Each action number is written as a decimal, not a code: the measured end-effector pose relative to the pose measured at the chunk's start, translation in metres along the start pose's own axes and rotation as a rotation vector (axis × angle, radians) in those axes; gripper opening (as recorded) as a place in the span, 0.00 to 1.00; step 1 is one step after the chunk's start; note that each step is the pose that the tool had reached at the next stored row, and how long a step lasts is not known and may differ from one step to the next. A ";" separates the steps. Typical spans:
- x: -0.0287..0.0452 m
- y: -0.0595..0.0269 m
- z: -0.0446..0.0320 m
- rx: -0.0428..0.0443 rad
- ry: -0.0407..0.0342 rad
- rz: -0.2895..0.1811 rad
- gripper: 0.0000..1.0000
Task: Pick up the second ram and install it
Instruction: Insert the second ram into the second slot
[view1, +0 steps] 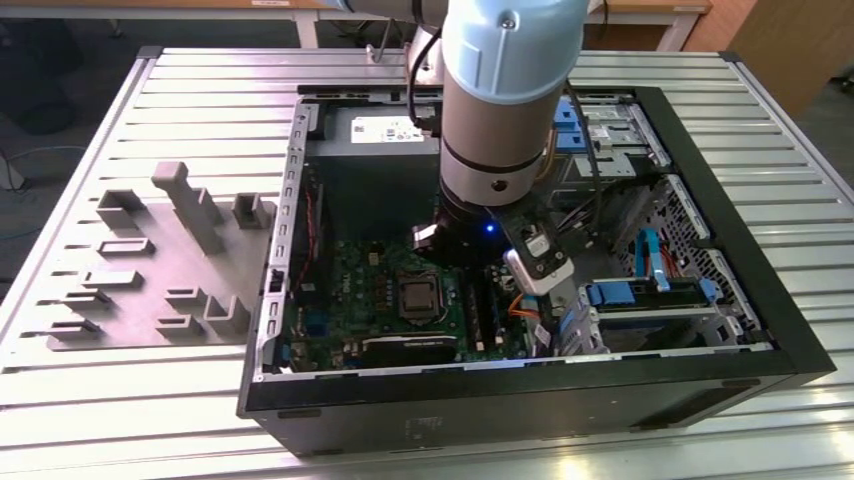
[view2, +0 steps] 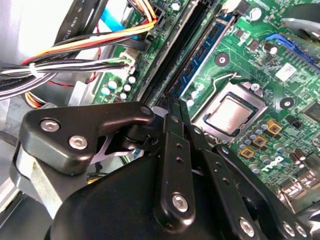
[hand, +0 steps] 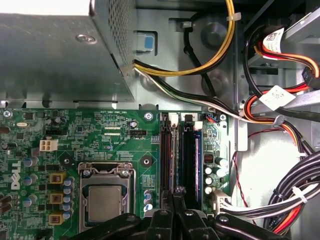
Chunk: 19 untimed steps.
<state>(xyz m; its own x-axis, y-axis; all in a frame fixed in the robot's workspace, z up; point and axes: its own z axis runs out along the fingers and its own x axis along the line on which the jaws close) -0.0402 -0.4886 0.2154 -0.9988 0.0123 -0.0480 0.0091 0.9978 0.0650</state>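
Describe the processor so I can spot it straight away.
Inside the open black computer case lies the large green motherboard. On it, beside the long dark memory slots, sits the processor: a square of bare silver metal under a clamp frame, the only shiny square there.

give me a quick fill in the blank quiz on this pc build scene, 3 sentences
1. The arm reaches down into an open computer ____.
2. The gripper sits over the memory slots, beside the metal-capped ____ socket on the motherboard.
3. Outside the case, at the exterior view's left, a grey ____ with upright holders lies on the table.

Missing words: case; processor; fixture
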 end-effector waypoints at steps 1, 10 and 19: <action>0.0000 0.0000 0.0001 -0.0001 -0.0001 0.000 0.11; 0.0000 0.0000 0.0004 0.0000 0.0000 0.000 0.19; -0.0002 0.0002 -0.0031 -0.0002 -0.0001 0.000 0.19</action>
<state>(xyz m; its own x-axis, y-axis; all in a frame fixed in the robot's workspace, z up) -0.0402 -0.4885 0.2185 -0.9988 0.0123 -0.0480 0.0092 0.9978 0.0652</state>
